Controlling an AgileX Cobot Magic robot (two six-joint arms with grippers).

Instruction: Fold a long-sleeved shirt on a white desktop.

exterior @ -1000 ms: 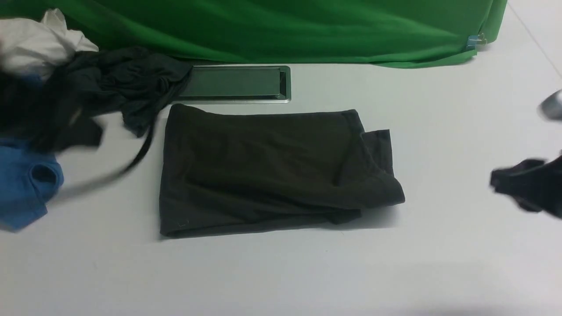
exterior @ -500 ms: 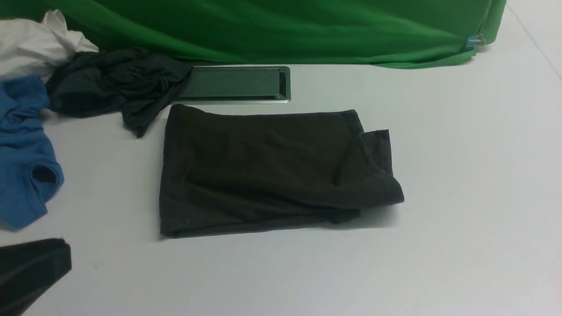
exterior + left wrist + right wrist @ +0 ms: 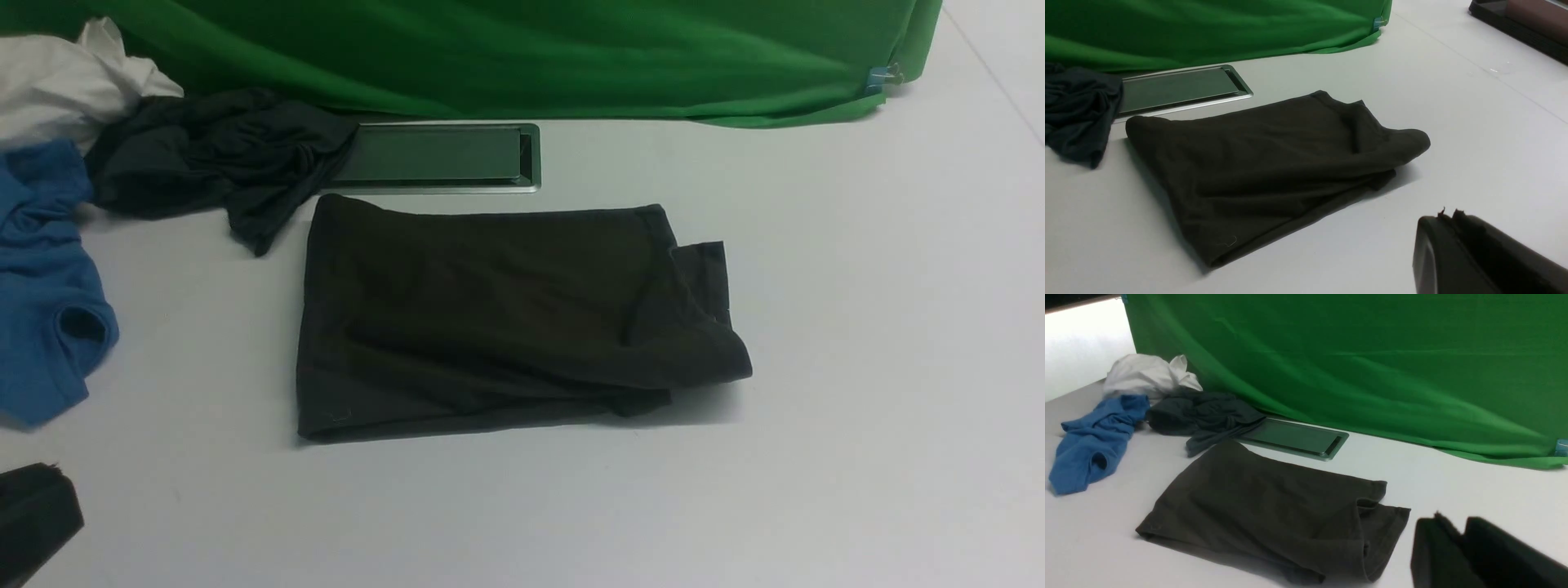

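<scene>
The long-sleeved shirt [image 3: 490,318] lies folded into a dark rectangle in the middle of the white desktop [image 3: 857,367], with one flap doubled over at its right end. It also shows in the left wrist view [image 3: 1257,171] and the right wrist view [image 3: 1265,518]. My left gripper [image 3: 33,514] hovers high at the near left corner, away from the shirt. Its fingers are pressed together and hold nothing [image 3: 1447,214]. My right gripper [image 3: 1453,524] is outside the front view. It hovers off the shirt's flap end, fingers together but for a small notch at the tips, empty.
A grey metal hatch [image 3: 433,155] is set into the desktop behind the shirt. A green cloth [image 3: 531,57] hangs along the back. At the far left lie a blackish-teal garment [image 3: 204,155], a blue T-shirt [image 3: 41,327] and a white cloth [image 3: 65,82].
The left arm has swung from the garment pile to the near left corner and shut. The right gripper has pulled out of the front view. The shirt has not moved.
</scene>
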